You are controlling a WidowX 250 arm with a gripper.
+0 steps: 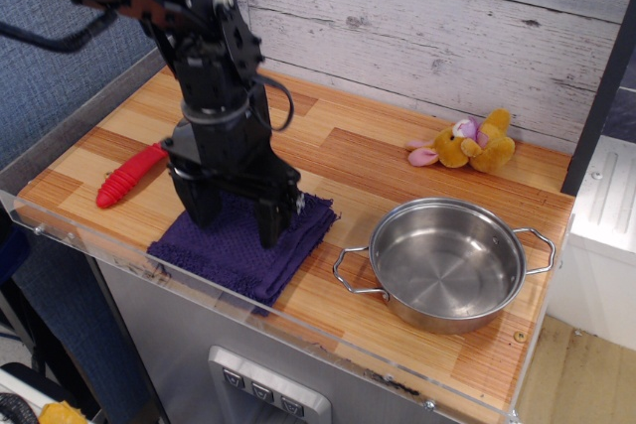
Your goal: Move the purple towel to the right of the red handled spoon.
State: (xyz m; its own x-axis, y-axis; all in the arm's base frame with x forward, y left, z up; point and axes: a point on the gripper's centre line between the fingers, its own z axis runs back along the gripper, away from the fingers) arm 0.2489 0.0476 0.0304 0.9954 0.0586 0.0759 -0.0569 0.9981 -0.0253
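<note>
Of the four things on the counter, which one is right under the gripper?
The purple towel. The gripper stands over it with jaws spread, while the red handled spoon, the steel pot and the stuffed toy lie off to the sides.

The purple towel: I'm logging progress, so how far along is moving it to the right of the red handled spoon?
Mostly done: the purple towel lies flat at the counter's front edge, right of the red handled spoon. In hand: the tool hangs over the towel, fingers spread and holding nothing. Left: probably only lifting the arm clear.
</note>
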